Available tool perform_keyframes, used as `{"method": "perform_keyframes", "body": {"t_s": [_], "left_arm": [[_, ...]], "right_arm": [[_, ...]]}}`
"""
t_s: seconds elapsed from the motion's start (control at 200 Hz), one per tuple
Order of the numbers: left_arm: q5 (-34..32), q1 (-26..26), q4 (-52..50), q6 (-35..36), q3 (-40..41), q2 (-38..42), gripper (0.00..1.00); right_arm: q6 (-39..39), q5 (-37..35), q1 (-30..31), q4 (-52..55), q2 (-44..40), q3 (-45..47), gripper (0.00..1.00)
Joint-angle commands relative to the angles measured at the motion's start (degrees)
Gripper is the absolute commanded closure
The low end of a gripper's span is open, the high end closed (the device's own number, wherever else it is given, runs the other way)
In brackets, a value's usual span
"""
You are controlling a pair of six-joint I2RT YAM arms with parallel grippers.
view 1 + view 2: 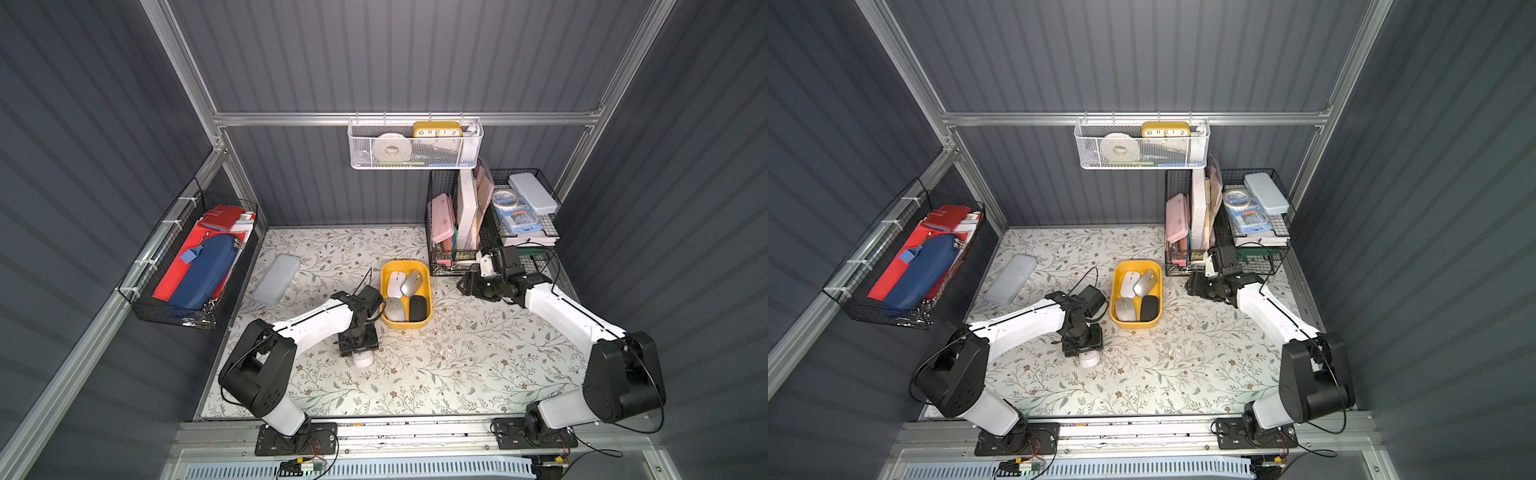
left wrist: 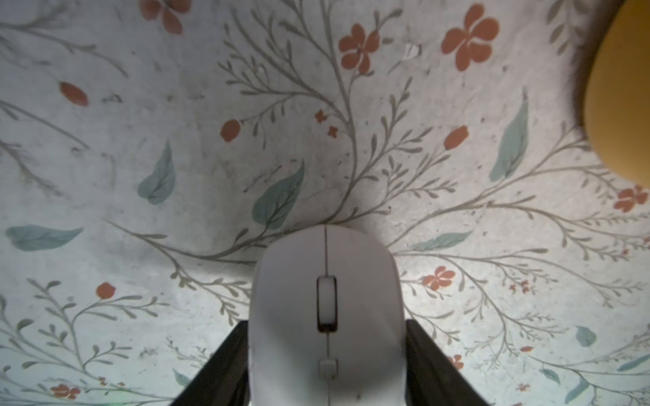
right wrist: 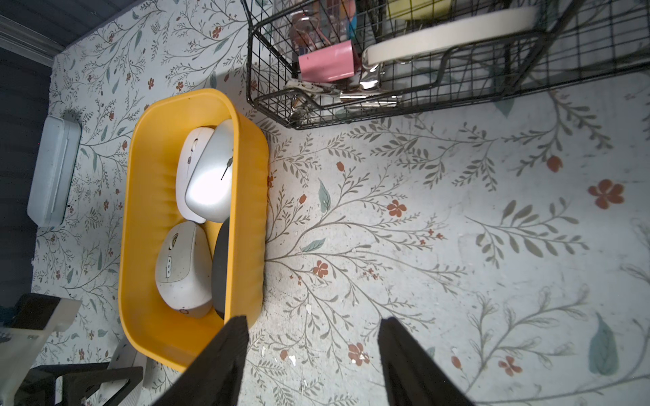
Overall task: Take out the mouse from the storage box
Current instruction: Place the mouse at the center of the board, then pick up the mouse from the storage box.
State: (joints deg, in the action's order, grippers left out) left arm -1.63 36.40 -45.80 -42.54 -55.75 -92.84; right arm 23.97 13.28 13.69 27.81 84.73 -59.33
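Left claw [image 1: 360,351] clamped on white mouse [image 1: 363,360], just below frame centre; right claw [image 1: 463,286] apart, empty, right of storage box [image 1: 405,325].

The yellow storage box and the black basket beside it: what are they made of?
Storage box: probably plastic, smooth, faintly glossy; seamless moulded walls, rounded corners. Black basket: apparently metal wire, dark-coated; thin crossing rods form an open grid.
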Motion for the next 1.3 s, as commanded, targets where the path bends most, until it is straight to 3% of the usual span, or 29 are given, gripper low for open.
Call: {"method": "perform_keyframes", "body": {"t_s": [0.0,0.31,0.375,0.465,0.605,0.755,0.85,0.97,1.141,1.296], "left_arm": [[2.48,0.07,1.92,2.73,1.56,-0.91,0.51],[4.97,1.08,3.78,4.85,4.0,-2.52,0.23],[4.54,1.11,2.67,4.53,3.12,-1.25,0.1],[2.76,1.21,0.34,3.45,1.54,2.06,0.01],[-0.89,1.2,-4.38,1.39,-3.36,8.46,0.01],[-2.63,1.13,-7.62,-0.72,-10.66,15.43,0.01],[-7.74,0.44,-9.66,-1.33,-14.81,19.41,0.01],[-8.57,-4.89,-7.24,2.64,-17.2,21.29,0.01],[-5.63,-15.59,-1.13,11.95,-19.39,18.16,0.01],[-3.83,-18.85,1.31,16.76,-22.2,14.7,0.01]], "right_arm": [[-0.76,-0.18,0.37,-0.08,-0.44,-0.33,0.36],[-1.67,-0.49,0.92,0.55,0.17,-1.11,0.34],[-2.44,-1.95,2.1,1.91,0.51,-2.01,0.32],[-3.42,-7.13,5.17,5.89,1.93,-4.39,0.32],[-4.74,-13.26,11.13,11.95,3.59,-9.05,0.32],[-2.57,-12.4,16.59,15.98,4.51,-13.89,0.35],[-1.41,-12.07,23.01,19.9,9.14,-19.68,0.35],[-0.86,-7.07,25.9,21.07,16.76,-25.5,0.35],[-3.9,-6.12,26.26,23.15,27.39,-32.91,0.32],[-6.04,-6.47,27.53,23.97,32.16,-36.44,0.25]]}}
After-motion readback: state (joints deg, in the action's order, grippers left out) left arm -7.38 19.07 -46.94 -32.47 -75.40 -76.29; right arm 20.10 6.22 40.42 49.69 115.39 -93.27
